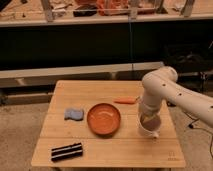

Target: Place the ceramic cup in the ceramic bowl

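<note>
A wooden bench (100, 92) has a white robot arm reaching in from the right. Its hand (148, 120) is clenched on the ceramic cup (149, 131), near the bench's right edge. The ceramic bowl (95, 125) sits at the centre, just left of the cup, with a narrow gap between them. A blue sponge (74, 114) lies left of the bowl. A black block (67, 151) lies by the front left edge, and an orange stick (126, 100) lies behind the cup.

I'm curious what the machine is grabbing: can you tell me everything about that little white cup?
The ceramic cup is small, round and white, no handle showing. It is upright at the wooden table's right side, right of the orange-brown ceramic bowl and apart from it. The claw reaches down into its mouth, shut on its rim, hiding only part of the inside.
</note>
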### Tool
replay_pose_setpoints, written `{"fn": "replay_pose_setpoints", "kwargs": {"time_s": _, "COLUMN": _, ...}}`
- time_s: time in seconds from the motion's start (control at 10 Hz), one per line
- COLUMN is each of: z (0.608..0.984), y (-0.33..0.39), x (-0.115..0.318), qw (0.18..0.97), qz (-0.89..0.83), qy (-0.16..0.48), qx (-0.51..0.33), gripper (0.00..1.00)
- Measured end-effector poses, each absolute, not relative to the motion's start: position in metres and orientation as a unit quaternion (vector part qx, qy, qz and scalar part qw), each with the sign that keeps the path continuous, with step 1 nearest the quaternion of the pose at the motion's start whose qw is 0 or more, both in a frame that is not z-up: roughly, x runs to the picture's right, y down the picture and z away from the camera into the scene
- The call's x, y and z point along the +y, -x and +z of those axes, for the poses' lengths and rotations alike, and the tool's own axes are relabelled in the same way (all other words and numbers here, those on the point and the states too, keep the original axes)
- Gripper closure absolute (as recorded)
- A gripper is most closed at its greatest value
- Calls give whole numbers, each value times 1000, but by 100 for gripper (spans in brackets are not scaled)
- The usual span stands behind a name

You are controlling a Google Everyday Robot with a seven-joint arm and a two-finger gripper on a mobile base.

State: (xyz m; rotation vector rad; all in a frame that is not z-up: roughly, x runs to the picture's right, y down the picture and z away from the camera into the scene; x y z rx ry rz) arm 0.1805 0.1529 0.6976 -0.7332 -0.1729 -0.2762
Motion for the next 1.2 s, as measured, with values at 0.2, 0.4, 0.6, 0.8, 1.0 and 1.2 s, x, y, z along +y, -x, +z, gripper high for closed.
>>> {"fn": "replay_pose_setpoints", "kwargs": {"time_s": 0.2, "z": 698, "y": -151, "x": 148, "qw": 918, "qz": -154, "qy": 355, "qx": -84, "gripper": 95}}
{"fn": "replay_pose_setpoints", "kwargs": {"time_s": 0.4, "z": 698, "y": -113, "x": 140, "qw": 916, "qz": -179, "qy": 349, "qx": -87, "gripper": 95}}
{"fn": "replay_pose_setpoints", "kwargs": {"time_s": 0.6, "z": 700, "y": -96, "x": 133, "qw": 913, "qz": -198, "qy": 346, "qx": -84, "gripper": 95}}
{"fn": "replay_pose_setpoints", "kwargs": {"time_s": 0.8, "z": 709, "y": -70, "x": 127, "qw": 908, "qz": -220, "qy": 345, "qx": -87, "gripper": 95}}
{"fn": "replay_pose_setpoints", "kwargs": {"time_s": 1.0, "z": 714, "y": -48, "x": 125, "qw": 903, "qz": -239, "qy": 345, "qx": -89, "gripper": 95}}
{"fn": "replay_pose_setpoints", "kwargs": {"time_s": 1.2, "z": 722, "y": -41, "x": 121, "qw": 902, "qz": -250, "qy": 342, "qx": -88, "gripper": 95}}
